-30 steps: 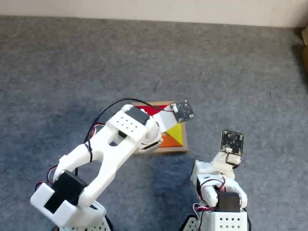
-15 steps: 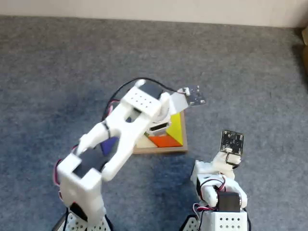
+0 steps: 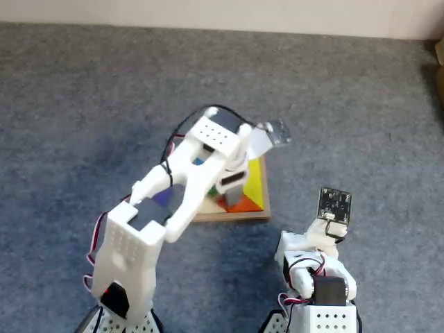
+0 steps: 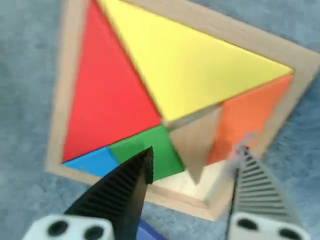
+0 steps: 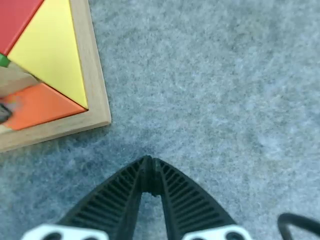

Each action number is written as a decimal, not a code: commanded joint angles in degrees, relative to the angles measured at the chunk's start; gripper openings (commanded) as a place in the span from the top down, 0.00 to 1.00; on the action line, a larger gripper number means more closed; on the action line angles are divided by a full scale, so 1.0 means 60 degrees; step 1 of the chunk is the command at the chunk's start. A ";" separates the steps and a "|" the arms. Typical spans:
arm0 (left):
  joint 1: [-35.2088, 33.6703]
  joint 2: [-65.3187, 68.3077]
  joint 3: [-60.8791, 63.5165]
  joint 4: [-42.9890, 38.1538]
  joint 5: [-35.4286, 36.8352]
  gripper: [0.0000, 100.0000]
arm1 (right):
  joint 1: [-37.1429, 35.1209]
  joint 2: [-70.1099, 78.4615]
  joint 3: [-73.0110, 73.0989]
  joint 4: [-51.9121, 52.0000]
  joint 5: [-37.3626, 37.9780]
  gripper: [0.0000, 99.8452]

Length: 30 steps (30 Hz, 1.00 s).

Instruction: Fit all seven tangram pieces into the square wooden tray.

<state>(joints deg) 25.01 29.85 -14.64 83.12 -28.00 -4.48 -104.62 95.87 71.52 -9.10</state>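
Left arm (image 3: 173,191): white plastic box-shaped links, flat faces dotted with grids of small holes; black motor blocks (image 3: 232,179) set between them.
Left cables: a thin black cable (image 3: 184,123) over the upper link; dark red wires (image 3: 96,239) near the base.
Left gripper (image 4: 195,151): one black ribbed finger (image 4: 120,190), one pale grey ribbed finger (image 4: 256,182), white mount with dark round holes.
Right arm (image 3: 316,246): white shell, perforated base, black motor, red and black wires (image 3: 305,262), small black square circuit board (image 3: 334,202).
Right gripper (image 5: 150,162): two black ribbed fingers (image 5: 120,197) on white mounts with dark holes.
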 commanded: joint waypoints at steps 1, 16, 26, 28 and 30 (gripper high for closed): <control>-0.0330 -0.0139 -0.0652 0.0117 0.0440 0.73 | 0.0125 -0.0198 0.1443 0.0022 0.0059 0.98; -0.0593 -0.0037 -0.0637 0.0029 0.0542 0.75 | 0.0125 -0.0198 0.1443 0.0022 0.0059 0.98; -0.0593 -0.0022 -0.0637 0.0029 0.0557 0.75 | 0.0125 -0.0198 0.1443 0.0022 0.0059 0.98; -0.0593 -0.0022 -0.0623 0.0029 0.0571 0.75 | 0.0125 -0.0198 0.1443 0.0022 0.0059 0.98; -0.0593 0.0007 -0.0623 0.0029 0.0571 0.75 | 0.0125 -0.0198 0.1443 0.0022 0.0059 0.98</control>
<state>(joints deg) 21.85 30.20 -16.04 83.47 -25.19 -4.48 -104.62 95.87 71.52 -9.10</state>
